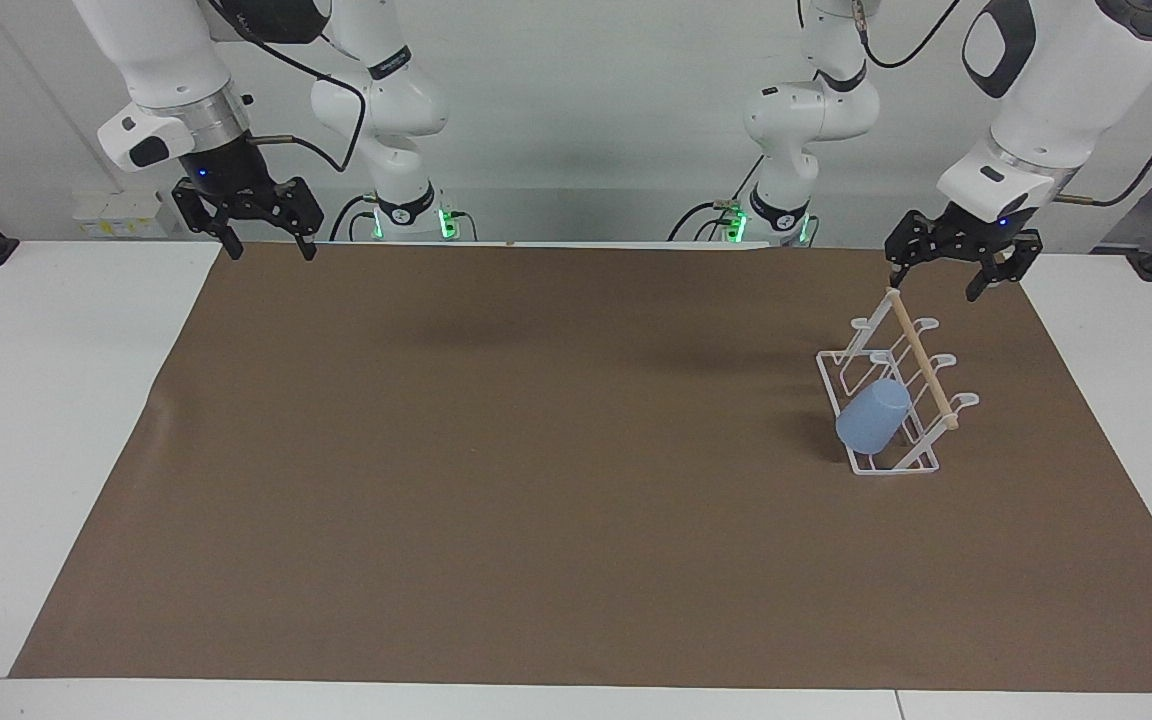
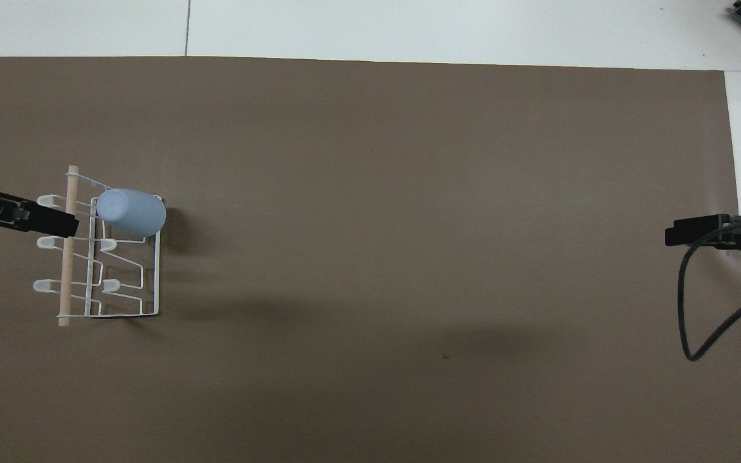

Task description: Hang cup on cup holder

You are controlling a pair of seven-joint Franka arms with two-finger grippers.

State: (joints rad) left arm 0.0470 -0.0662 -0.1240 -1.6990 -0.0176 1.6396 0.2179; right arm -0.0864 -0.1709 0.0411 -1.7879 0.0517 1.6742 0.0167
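The light blue cup (image 1: 873, 416) (image 2: 131, 211) hangs tilted on a prong of the white wire cup holder (image 1: 921, 365) (image 2: 68, 257), at the holder's end farther from the robots. The holder stands on the brown mat toward the left arm's end of the table. My left gripper (image 1: 934, 285) (image 2: 49, 220) is open and empty, in the air above the holder, toward the end with the cup, touching nothing. My right gripper (image 1: 272, 252) (image 2: 673, 235) waits open and empty above the mat's edge at the right arm's end.
A brown mat (image 1: 536, 450) covers most of the white table (image 1: 56, 400). A black cable (image 2: 698, 302) loops down from the right arm over the mat's edge.
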